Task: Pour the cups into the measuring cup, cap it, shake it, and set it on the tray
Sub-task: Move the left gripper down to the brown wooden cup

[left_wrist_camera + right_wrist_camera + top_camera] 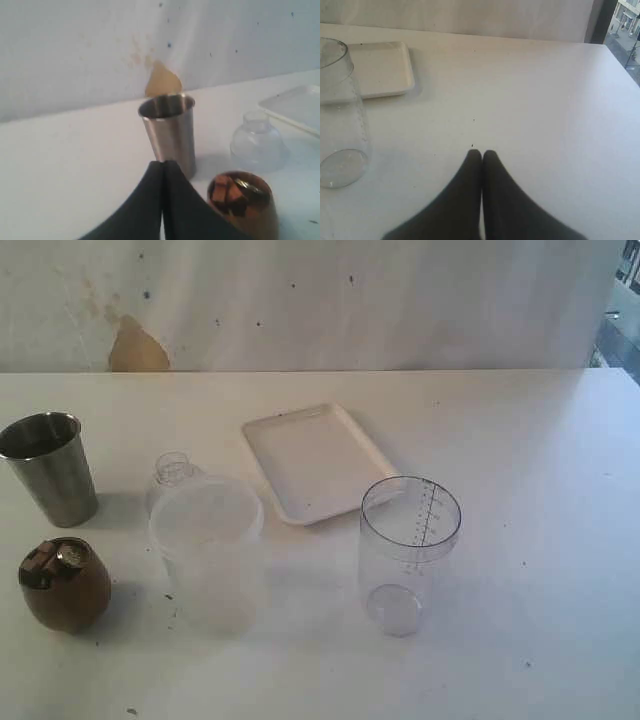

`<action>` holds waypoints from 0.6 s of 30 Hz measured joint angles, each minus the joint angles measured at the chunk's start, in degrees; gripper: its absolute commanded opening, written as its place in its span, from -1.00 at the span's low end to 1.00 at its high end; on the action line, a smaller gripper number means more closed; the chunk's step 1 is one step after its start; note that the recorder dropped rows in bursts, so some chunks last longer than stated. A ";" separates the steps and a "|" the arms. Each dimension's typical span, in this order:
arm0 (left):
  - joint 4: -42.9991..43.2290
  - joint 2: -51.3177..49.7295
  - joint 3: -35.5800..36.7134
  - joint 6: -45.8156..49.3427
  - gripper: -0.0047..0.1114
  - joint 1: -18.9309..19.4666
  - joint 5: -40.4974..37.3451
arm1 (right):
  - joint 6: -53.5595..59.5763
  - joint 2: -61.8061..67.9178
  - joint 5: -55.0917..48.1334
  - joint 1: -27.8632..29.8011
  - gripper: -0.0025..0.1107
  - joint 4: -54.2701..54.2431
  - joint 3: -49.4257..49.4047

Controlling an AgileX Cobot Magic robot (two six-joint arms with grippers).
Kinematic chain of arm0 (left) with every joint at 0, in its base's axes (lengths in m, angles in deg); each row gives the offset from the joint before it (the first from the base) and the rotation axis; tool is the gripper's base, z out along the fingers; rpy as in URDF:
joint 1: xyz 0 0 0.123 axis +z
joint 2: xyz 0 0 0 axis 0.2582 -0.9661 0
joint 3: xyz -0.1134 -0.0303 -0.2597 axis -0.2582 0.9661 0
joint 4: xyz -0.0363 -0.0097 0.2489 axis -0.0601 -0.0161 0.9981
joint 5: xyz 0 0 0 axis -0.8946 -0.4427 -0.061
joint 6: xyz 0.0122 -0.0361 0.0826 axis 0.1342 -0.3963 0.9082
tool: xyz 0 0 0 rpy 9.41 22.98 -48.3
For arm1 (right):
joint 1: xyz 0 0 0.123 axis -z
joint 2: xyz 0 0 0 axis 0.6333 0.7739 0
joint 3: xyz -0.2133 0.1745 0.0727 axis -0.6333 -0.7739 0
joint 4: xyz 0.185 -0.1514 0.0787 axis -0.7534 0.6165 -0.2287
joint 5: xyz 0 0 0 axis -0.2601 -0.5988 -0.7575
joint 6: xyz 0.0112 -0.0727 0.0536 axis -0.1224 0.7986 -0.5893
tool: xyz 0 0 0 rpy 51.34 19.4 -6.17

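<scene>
Two cups are recorded upright at the left of the table [540, 540]: the steel tumbler [50, 468] and the wooden cup [65, 585]. The left gripper [163, 164] is found empty, fingers pressed together; the tumbler stands just beyond its tips, long axis vertical, so this arm is judged nearer. The right gripper [481, 153] is likewise closed and empty, the measuring cup [408, 550] off to its side, the tray [318, 460] near that. Neither gripper is shown in the exterior view; brown pieces inside the wooden cup are shown best by the left wrist view.
</scene>
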 measured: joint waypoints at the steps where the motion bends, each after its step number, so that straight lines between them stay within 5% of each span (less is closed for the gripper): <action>1: 0.66 0.00 0.00 1.90 -0.92 0.00 4.60 | 0.00 0.00 0.00 0.00 -0.96 0.00 0.00; 5: 0.80 0.00 0.00 -3.46 -0.92 0.00 17.77 | 0.00 0.00 0.00 0.00 -0.96 0.00 0.00; 7: 0.93 0.00 0.00 -15.15 -0.91 0.00 24.77 | 0.00 0.00 0.00 0.00 -0.96 0.00 0.00; 10: 3.88 0.00 0.00 -29.36 -0.44 0.00 27.74 | 0.00 0.00 0.00 0.00 -0.96 0.00 0.00; 13: 6.23 -0.81 0.00 -31.81 0.47 0.00 28.67 | 0.00 0.00 0.00 0.00 -0.96 0.00 0.00; 15: 6.70 -2.54 0.00 -32.23 0.86 0.00 30.22 | 0.00 0.00 0.00 0.00 -0.96 0.00 0.00; 18: 7.16 -5.93 0.00 -33.16 0.86 0.00 31.62 | 0.00 0.00 0.00 0.00 -0.96 0.00 0.00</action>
